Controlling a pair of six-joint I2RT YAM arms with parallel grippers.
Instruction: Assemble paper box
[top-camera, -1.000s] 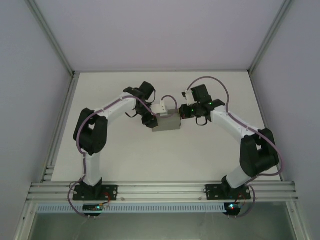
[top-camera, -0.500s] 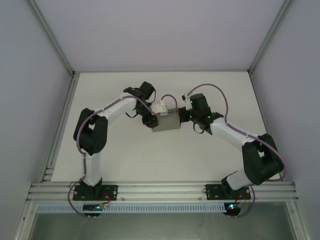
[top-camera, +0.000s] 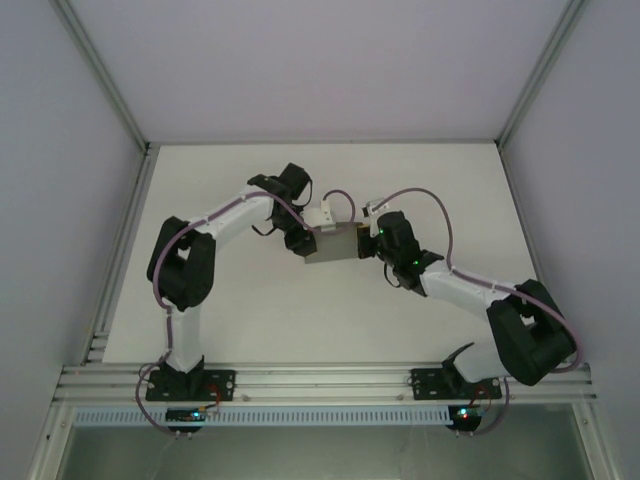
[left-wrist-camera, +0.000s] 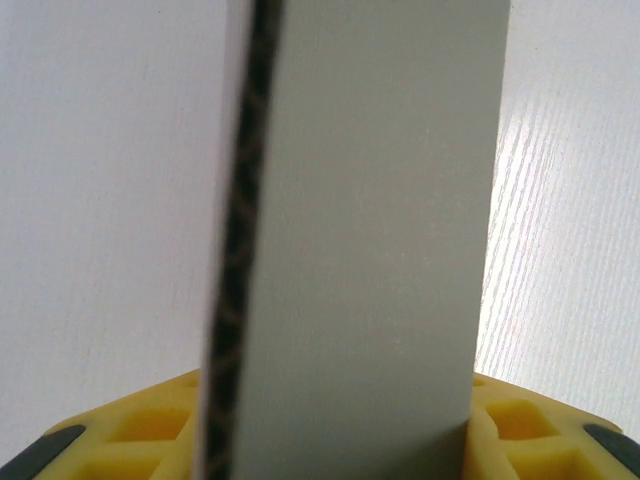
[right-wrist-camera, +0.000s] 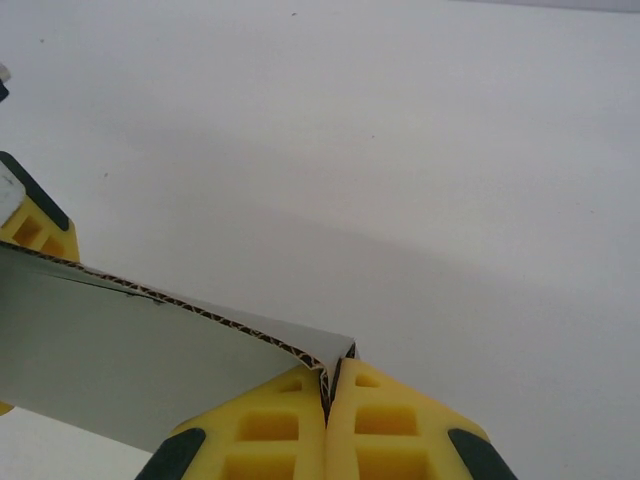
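The grey paper box (top-camera: 333, 244) hangs above the middle of the white table, held from both sides. My left gripper (top-camera: 303, 240) is shut on its left end; in the left wrist view the grey card wall (left-wrist-camera: 370, 240) rises between the yellow pads (left-wrist-camera: 520, 430), its corrugated edge at the left. My right gripper (top-camera: 368, 243) is shut on the box's right corner; the right wrist view shows the card's folded corner (right-wrist-camera: 335, 352) pinched between the yellow pads (right-wrist-camera: 270, 430), with the grey panel (right-wrist-camera: 110, 350) running off to the left.
The white table top (top-camera: 250, 310) lies under the box. Metal frame posts (top-camera: 105, 90) and grey walls bound the workspace, with a rail (top-camera: 320, 380) along the near edge. The left gripper's yellow pad (right-wrist-camera: 25, 225) shows at the far end of the panel.
The right arm has turned its wrist, its gripper staying almost in place at the box. The box has stayed in place and looks about the same size. The left arm has stayed put.
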